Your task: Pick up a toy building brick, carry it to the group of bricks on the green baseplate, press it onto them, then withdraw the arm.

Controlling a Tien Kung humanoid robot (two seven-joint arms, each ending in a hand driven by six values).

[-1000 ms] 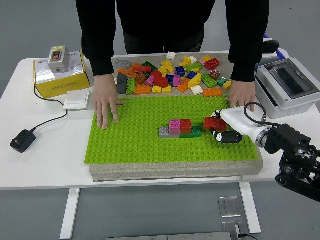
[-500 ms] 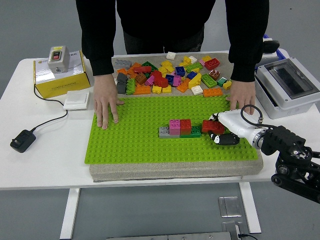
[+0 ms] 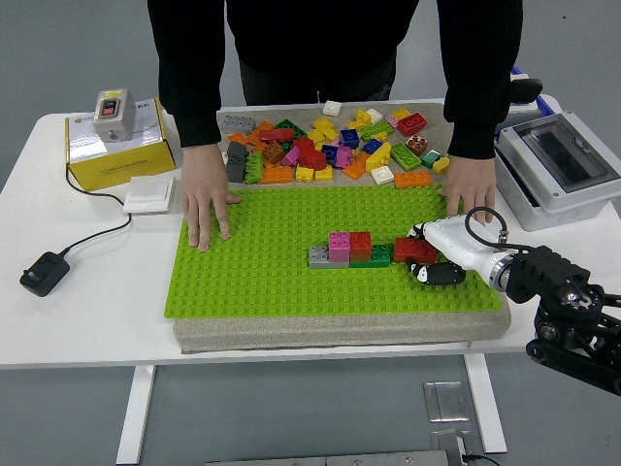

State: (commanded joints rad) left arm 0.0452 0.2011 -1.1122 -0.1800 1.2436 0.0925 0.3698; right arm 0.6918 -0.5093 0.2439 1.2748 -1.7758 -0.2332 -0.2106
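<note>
One red brick (image 3: 415,249) sits pinched in your right hand (image 3: 434,254), low over the green baseplate (image 3: 262,282). It lies just right of the brick row (image 3: 349,249), possibly touching; the row's long axis runs left-right.

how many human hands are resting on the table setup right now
2. One person's hand lies flat on the green baseplate at its far left corner; the other hand rests at the baseplate's far right corner, just beyond the robot's right hand.
</note>
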